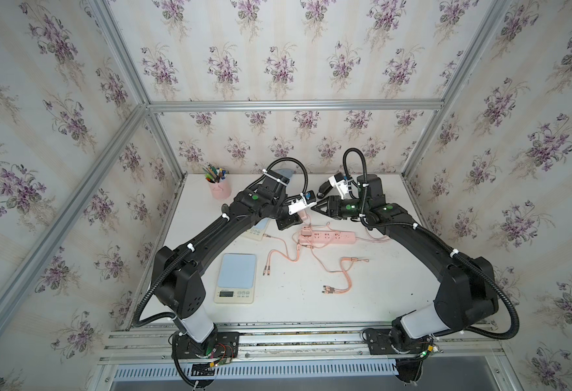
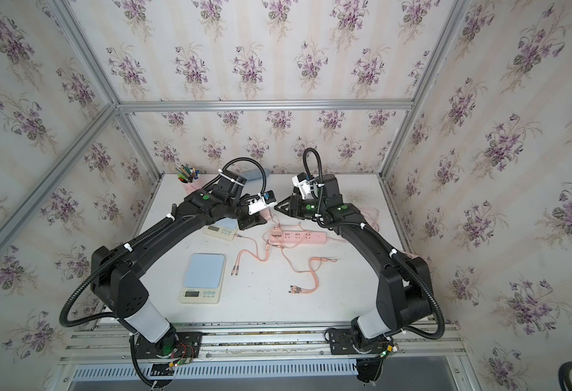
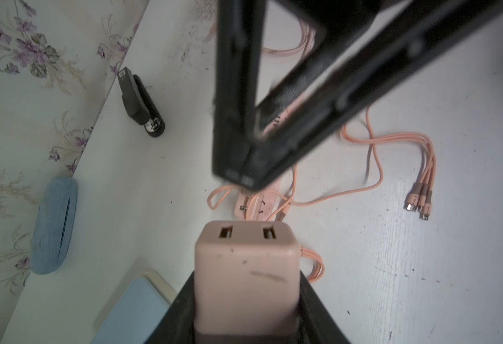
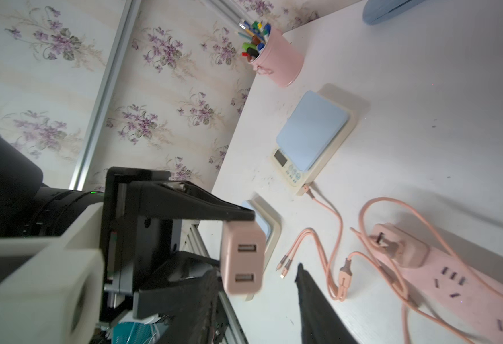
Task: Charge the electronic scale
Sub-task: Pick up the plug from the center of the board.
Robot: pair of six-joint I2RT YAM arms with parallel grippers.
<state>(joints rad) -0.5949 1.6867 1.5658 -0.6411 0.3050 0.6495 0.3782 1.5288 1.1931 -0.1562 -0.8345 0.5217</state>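
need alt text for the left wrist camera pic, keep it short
The left gripper clamps a pink two-port USB charger, ports facing the right gripper just ahead. On the white table beyond lie a pink power strip, peach cables, a black stapler and a blue pouch.

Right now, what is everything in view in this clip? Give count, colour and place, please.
front scale: one, cream with blue top, table front
rear scale: one, same colours, further back, cable plugged in
power strip: one, pink, table centre
held charger: one, pink, gripped above the table
second charger: one, pink, on the power strip's end
plugged cable: one, pink, multi-headed, runs from the rear scale
loose cable: one, pink, multi-headed, in front of the strip
pen cup: one, pink, table back
stapler: one, black, back edge
pouch: one, blue, back edge
left fingers: black, closed on the held charger
right fingers: black, apart, empty, facing the charger
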